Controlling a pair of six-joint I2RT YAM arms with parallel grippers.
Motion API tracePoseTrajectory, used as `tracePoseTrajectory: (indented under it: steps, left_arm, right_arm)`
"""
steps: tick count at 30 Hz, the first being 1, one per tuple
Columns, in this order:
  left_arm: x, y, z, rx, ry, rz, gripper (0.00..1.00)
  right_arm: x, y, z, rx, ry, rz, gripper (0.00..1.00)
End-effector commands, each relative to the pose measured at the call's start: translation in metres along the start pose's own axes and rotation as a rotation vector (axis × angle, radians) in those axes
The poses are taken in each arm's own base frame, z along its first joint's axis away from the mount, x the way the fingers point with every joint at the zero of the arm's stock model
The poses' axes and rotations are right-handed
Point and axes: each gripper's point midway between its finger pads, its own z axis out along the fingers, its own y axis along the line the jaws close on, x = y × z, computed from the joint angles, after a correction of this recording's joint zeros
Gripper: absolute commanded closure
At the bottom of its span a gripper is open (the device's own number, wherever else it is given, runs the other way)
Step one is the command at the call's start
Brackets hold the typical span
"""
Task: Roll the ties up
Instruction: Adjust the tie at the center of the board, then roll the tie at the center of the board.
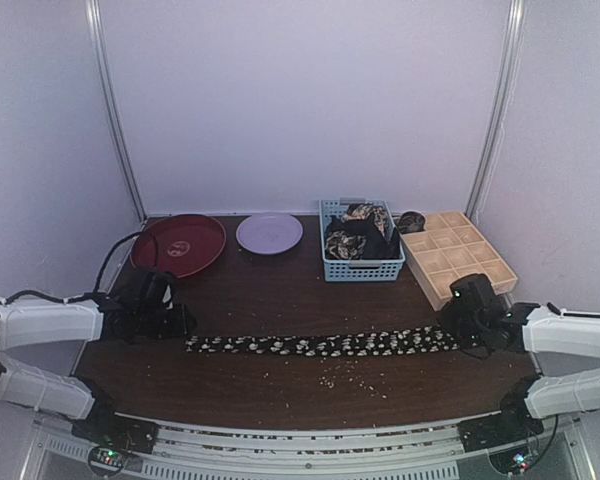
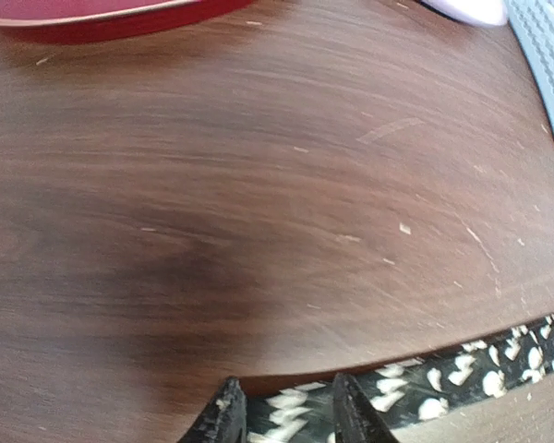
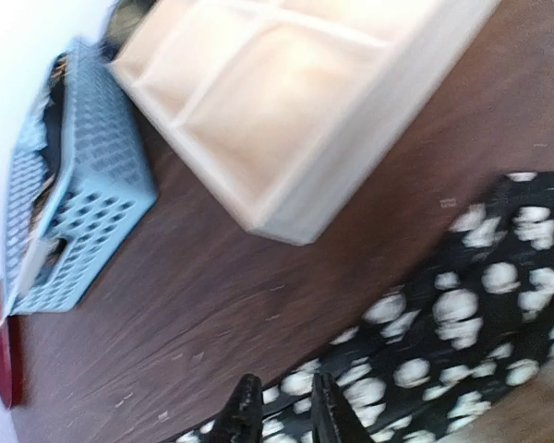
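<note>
Where the table meets the arm bases: pale crumbs [image 1: 345, 372] lie scattered on the dark wooden table [image 1: 280, 290], just in front of the middle of the cloth strip.
Centre strip: the flat tie [image 1: 320, 344] lies stretched straight from left to right, printed side up, with one gripper at each end and neither end rolled.
Left end: the left gripper [image 1: 177, 324] sits low over the strip's left tip. In the wrist view the left gripper [image 2: 282, 411] has its fingers spread apart. The flat tie [image 2: 480, 369] shows in the gap and runs off to the right. Whether the tips touch the cloth cannot be told.
Right end: the right gripper [image 1: 462, 330] sits low over the strip's right tip. In its wrist view the right gripper [image 3: 282, 406] shows only a narrow gap between the fingers, directly above the flat tie [image 3: 462, 314]. No cloth is pinched.
Mid table, right: the blue basket [image 1: 363, 268] holds bunched ties [image 1: 358, 235]. The wooden tray [image 1: 475, 290] stands just beside it, angled.
Tray's far corner: a speckled bundle [image 1: 411, 221] rests there; what it is cannot be made out.
Back row, left: the red plate [image 1: 178, 243] and the lilac plate [image 1: 269, 232] sit side by side, well apart from the strip.
</note>
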Motion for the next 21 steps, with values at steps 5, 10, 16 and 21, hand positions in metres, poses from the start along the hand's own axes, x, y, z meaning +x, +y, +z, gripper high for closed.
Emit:
tracePoseTrajectory:
  steps: [5,10,16,21]
  left_arm:
    - [0.002,0.015,-0.005,0.097,0.004,-0.056,0.66]
    - [0.007,0.024,-0.006,0.08,-0.002,-0.077,0.66]
    - [0.017,0.016,0.002,0.15,0.021,-0.087,0.69]
    - [0.023,0.014,0.007,0.163,0.05,-0.078,0.75]
  right_arm:
    - [0.024,0.087,-0.027,-0.332,0.066,-0.177,0.78]
    - [0.057,0.134,-0.044,-0.486,0.106,-0.254,0.83]
    - [0.108,0.194,-0.051,-0.613,0.199,-0.339,0.92]
    - [0.168,0.241,-0.054,-0.714,0.284,-0.421,1.0]
